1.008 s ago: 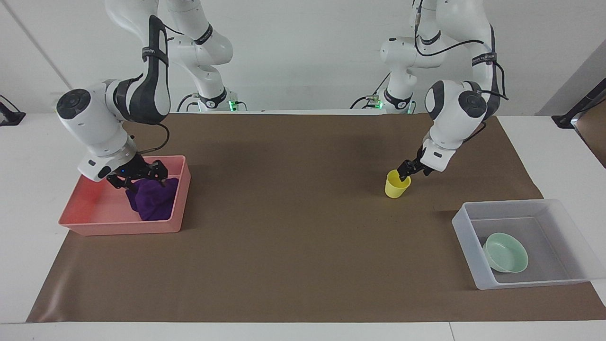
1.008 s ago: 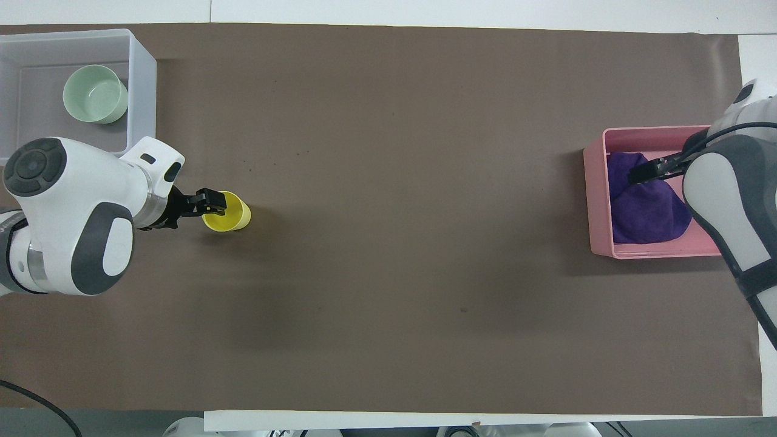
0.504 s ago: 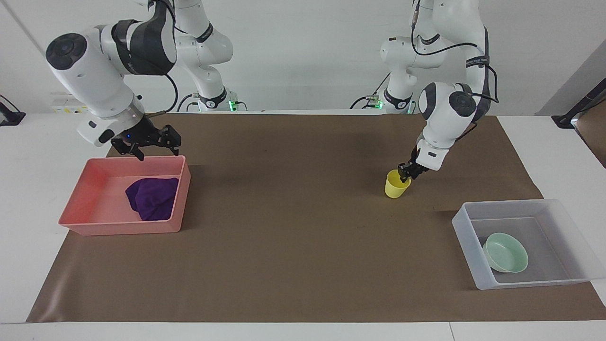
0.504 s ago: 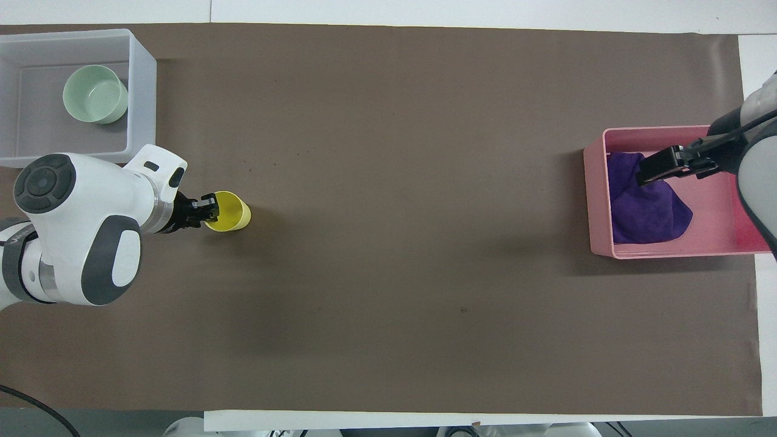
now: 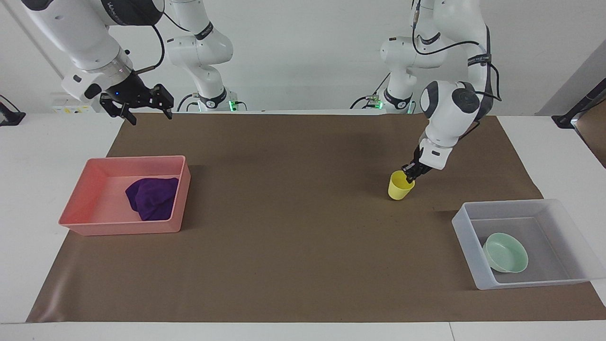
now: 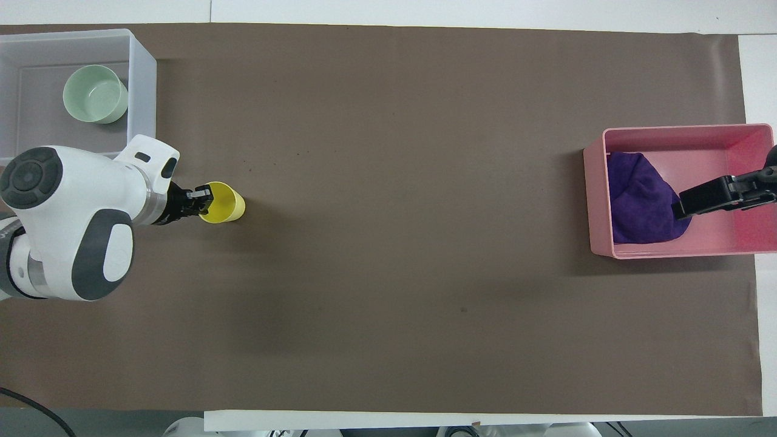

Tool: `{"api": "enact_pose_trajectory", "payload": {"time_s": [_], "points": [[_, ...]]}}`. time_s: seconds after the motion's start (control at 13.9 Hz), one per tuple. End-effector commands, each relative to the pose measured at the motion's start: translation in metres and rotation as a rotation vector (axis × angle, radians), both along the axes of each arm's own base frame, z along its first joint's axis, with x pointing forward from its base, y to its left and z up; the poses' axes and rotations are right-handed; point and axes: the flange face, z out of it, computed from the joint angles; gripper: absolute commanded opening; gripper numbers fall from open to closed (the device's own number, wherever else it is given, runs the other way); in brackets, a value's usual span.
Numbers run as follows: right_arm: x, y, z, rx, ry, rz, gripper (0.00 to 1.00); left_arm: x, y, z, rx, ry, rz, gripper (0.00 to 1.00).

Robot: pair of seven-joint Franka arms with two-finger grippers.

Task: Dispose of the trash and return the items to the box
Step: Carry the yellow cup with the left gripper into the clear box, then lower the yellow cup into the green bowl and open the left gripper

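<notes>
Purple cloth in pink tray; bowl in box.

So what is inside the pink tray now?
Only the purple cloth lies inside the pink tray, bunched against the wall facing the table's middle. What the cloth covers of the tray's floor cannot be seen; the rest of the floor is bare.
</notes>
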Motion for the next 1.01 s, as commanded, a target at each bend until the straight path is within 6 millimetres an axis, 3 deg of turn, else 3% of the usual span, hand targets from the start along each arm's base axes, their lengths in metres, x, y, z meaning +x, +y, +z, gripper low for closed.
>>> {"api": "enact_pose_trajectory", "payload": {"time_s": [0.0, 0.14, 0.22, 0.29, 0.36, 0.43, 0.65, 0.94], "points": [[-0.005, -0.004, -0.005, -0.031, 0.021, 0.002, 1.00, 0.064, 0.039, 0.087, -0.023, 0.000, 0.092, 0.00], [-0.006, -0.005, -0.006, -0.032, 0.021, 0.000, 1.00, 0.114, 0.070, 0.135, -0.039, -0.037, 0.151, 0.00], [-0.007, -0.007, -0.007, -0.032, 0.029, -0.004, 1.00, 0.128, 0.096, 0.147, -0.030, -0.053, 0.188, 0.00], [-0.007, -0.009, -0.007, -0.031, 0.029, -0.007, 1.00, 0.140, 0.135, 0.151, -0.026, -0.078, 0.241, 0.00], [-0.007, -0.010, -0.007, -0.030, 0.029, -0.002, 1.00, 0.148, 0.174, 0.145, -0.021, -0.099, 0.288, 0.00], [-0.006, -0.009, -0.008, -0.029, 0.020, -0.004, 1.00, 0.160, 0.196, 0.133, -0.022, -0.158, 0.318, 0.00], [-0.005, -0.007, -0.007, -0.030, 0.014, -0.004, 1.00, 0.195, 0.209, 0.072, 0.001, -0.204, 0.335, 0.00], [-0.003, -0.007, -0.010, -0.032, -0.008, -0.002, 1.00, 0.205, 0.211, 0.036, 0.037, -0.204, 0.321, 0.00]]}}
